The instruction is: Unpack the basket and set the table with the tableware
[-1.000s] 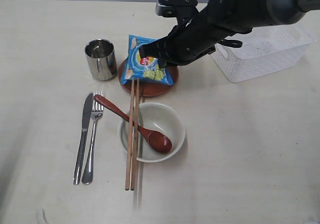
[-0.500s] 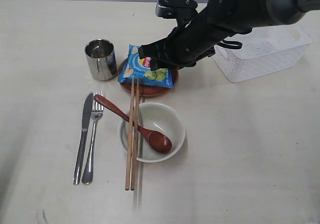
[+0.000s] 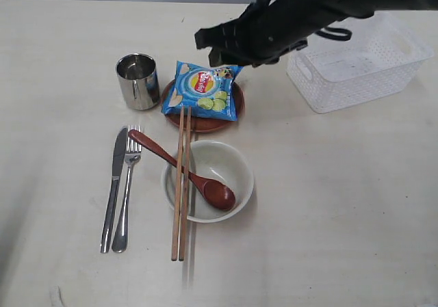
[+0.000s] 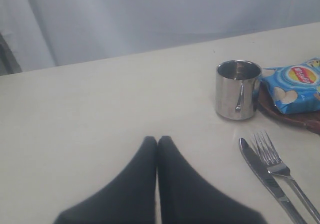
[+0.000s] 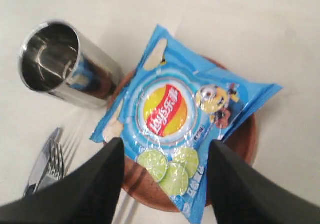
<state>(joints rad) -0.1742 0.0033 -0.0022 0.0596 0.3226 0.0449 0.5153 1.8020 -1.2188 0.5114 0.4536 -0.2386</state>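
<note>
My right gripper point(image 3: 211, 47) hangs open above the blue chip bag point(image 3: 203, 90), clear of it; the bag lies flat on the brown plate point(image 3: 205, 124). In the right wrist view both fingers point(image 5: 100, 179) frame the bag point(image 5: 175, 119) with nothing between them. Beside the plate stands the steel cup point(image 3: 137, 81). Knife point(image 3: 113, 187) and fork point(image 3: 126, 187) lie side by side. The wooden spoon point(image 3: 181, 170) and chopsticks point(image 3: 180, 204) rest across the off-white bowl point(image 3: 233, 163). The white basket point(image 3: 363, 64) sits at the right. My left gripper point(image 4: 157, 140) is shut over bare table, well away from the cup point(image 4: 237, 89).
The right arm's dark links stretch over the table point(image 3: 328, 204) between the basket and the plate. A pale curtain backs the table's far edge in the left wrist view.
My right gripper opened and let go of the chip bag, which now lies flat on the plate. The gripper then rose nearly straight up.
</note>
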